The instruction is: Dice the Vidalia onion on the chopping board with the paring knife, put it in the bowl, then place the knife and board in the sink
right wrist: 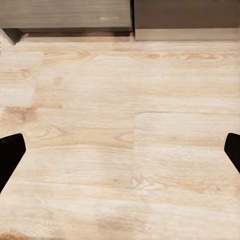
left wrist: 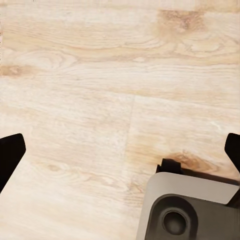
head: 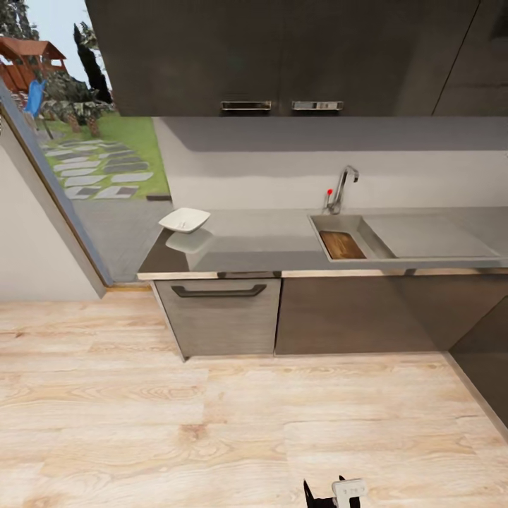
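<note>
the robot stands back on the wood floor [head: 212, 437], both arms hanging low. the left gripper [left wrist: 120, 155] and right gripper [right wrist: 120, 155] are spread wide, grasping nothing. right of centre, the chopping board [head: 342, 244] lies in the sink [head: 319, 224]; the bowl [head: 184, 220] sits on the countertop [head: 268, 243] at centre left, so the job looks nearly finished.

bowl: we see the bowl [head: 184, 220] at the countertop's [head: 268, 240] left end
board: we find the chopping board [head: 342, 245] lying inside the sink [head: 374, 240]
</note>
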Robot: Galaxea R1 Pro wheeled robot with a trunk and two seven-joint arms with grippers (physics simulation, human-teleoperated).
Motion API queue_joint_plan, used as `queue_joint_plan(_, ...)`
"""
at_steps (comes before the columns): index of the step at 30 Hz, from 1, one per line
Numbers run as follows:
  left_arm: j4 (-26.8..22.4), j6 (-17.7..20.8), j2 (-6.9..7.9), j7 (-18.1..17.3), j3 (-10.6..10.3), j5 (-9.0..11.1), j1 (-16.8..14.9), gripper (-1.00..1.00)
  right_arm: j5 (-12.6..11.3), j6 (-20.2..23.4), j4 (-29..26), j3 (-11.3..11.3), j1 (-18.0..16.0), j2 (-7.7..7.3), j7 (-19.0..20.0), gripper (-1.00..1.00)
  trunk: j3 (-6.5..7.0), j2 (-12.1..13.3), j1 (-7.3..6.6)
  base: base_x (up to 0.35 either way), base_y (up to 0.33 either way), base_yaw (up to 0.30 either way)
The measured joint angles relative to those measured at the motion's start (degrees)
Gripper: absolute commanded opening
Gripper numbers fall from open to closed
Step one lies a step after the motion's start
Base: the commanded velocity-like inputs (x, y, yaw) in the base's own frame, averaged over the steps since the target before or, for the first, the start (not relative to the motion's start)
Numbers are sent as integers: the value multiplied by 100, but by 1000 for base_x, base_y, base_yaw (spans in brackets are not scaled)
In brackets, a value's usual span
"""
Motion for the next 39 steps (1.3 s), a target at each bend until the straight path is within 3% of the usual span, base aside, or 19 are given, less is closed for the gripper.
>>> queue_joint_plan(8, 0, 0, 2, -1, 0, 0, 0, 100, -2, 0, 0, -7, 0, -2, -12, 100, 72, 0, 0, 0, 0, 0)
queue_joint_plan(15, 0, 0, 3, -1, 0, 0, 0, 100, -30, 1, -1, -8, 0, -5, -284, 100, 136, 0, 0, 0, 0, 0)
queue_joint_plan(39, 0, 0, 3, -1, 0, 0, 0, 100, -32, 1, -1, -9, 1, -10, -326, 100, 352, 1, 0, 0, 0, 0)
